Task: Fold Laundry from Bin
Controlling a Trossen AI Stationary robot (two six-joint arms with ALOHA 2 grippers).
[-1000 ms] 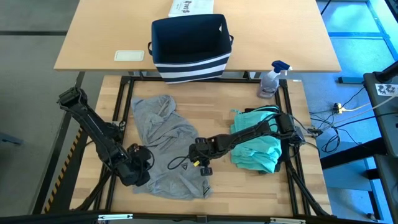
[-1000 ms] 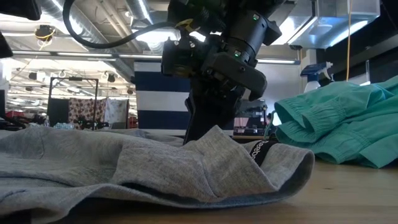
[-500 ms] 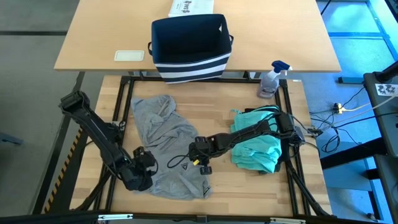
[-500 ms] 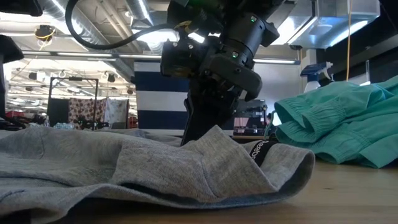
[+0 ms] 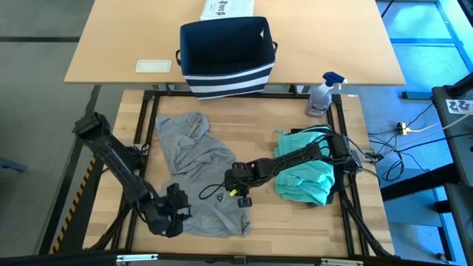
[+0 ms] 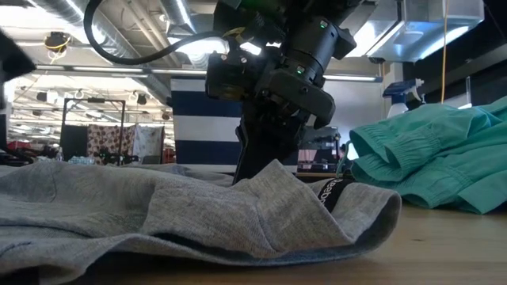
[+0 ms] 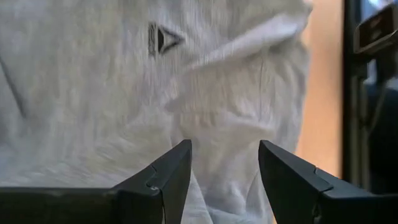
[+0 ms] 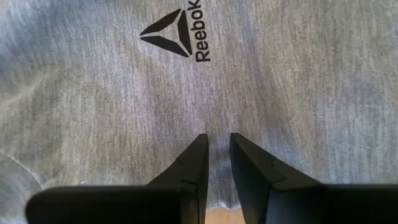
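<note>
Fingers of the right gripper [image 8: 217, 152] stood nearly together, and we saw a thin ridge of grey cloth running into the narrow gap between them; we judged it a pinch on the grey T-shirt [image 5: 196, 166], close under its small dark logo [image 8: 177, 34]. That hold looked meant to anchor the shirt's near right edge while the other arm worked. In the low view the right gripper [image 6: 257, 162] came down onto the raised fold from above.

Left gripper [image 7: 224, 165] hung just over the shirt's near left corner with its jaws apart and nothing between them, only cloth beneath; in the high view it sat at the table's front left [image 5: 174, 210]. We took this as opening on the move, ahead of a fresh grip, though the wrist view was too blurred to say whether the fingertips touched the fabric.

Shirt lay mostly flat on the wooden table [image 5: 259, 133], rumpled, with folds near its top and one lifted flap by the logo. Teal piece [image 5: 307, 177] lay bunched to the right, under the right arm. Bin [image 5: 225, 55] stood on the far table, well apart, striped round its base.
</note>
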